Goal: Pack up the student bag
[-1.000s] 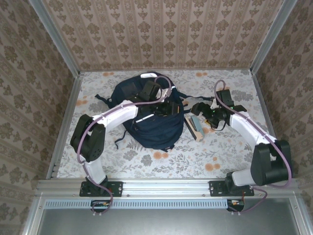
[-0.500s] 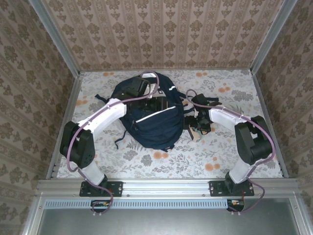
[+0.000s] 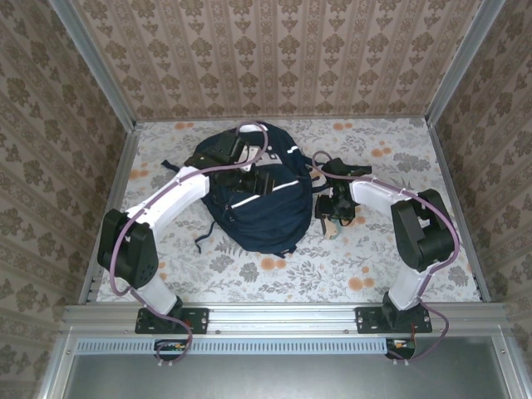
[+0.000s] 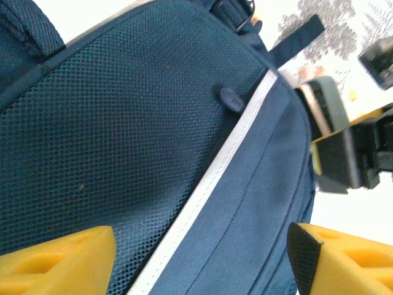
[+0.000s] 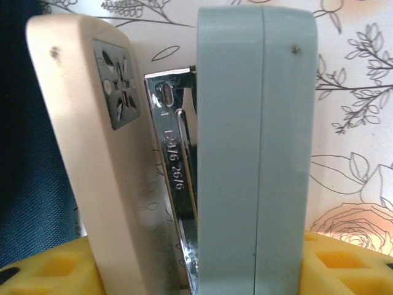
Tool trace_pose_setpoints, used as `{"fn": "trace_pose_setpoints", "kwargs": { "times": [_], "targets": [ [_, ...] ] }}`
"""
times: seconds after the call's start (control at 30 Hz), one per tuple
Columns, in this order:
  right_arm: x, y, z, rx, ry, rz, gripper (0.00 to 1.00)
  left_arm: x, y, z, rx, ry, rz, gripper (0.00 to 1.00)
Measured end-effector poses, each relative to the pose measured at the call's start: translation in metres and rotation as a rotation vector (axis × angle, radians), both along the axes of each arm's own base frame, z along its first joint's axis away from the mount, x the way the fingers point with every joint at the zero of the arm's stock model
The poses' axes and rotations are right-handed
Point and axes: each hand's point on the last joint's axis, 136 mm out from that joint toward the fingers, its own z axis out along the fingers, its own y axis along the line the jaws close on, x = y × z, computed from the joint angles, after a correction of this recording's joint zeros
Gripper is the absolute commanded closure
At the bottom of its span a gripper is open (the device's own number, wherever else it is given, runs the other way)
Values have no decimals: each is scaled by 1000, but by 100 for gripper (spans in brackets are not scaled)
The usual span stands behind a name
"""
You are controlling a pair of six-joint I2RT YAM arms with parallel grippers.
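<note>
Two states — left jaws wide apart over student bag (image 4: pixel 141 123), right jaws closed on stapler (image 5: pixel 245 153)

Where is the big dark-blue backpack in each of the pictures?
Top external: the large navy-blue fabric backpack sits in the centre, slightly left.
Left wrist: backpack mesh and white stripe, from the left edge to past the middle.
Right wrist: backpack is a dark strip down the left edge.
Shared landmark: the cream and pale-blue stapler beside the backpack.
</note>
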Motion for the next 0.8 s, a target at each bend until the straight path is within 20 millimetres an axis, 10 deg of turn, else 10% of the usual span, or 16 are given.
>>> {"fn": "trace_pose_setpoints", "kwargs": {
  "times": [0.47, 0.8],
  "targets": [
    [-11, -35, 52, 112, -130, -221, 44, -33, -27, 4, 306, -201, -398, 14],
    [-16, -33, 53, 176, -109, -259, 44, -44, -32, -43, 484, -133, -568, 20]
  ]
}}
